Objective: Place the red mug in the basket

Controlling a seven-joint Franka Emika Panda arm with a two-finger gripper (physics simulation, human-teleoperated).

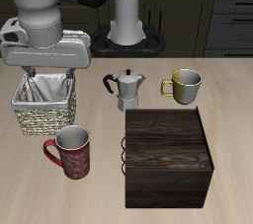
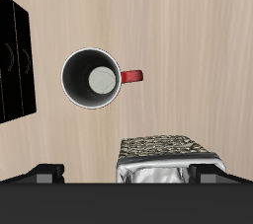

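Gripper (image 1: 49, 71) hangs over the basket (image 1: 44, 119), fingers spread wide and empty. The red mug (image 1: 73, 152) stands just in front of it; descend squarely over the rim, opposite the handle.

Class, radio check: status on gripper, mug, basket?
Gripper open, empty, above basket. Red mug upright on table, ungrasped. Nothing between them.

red mug (image 1: 72, 153) before basket (image 1: 44, 106), beside wooden box (image 1: 168, 155), moka pot (image 1: 126, 89) behind
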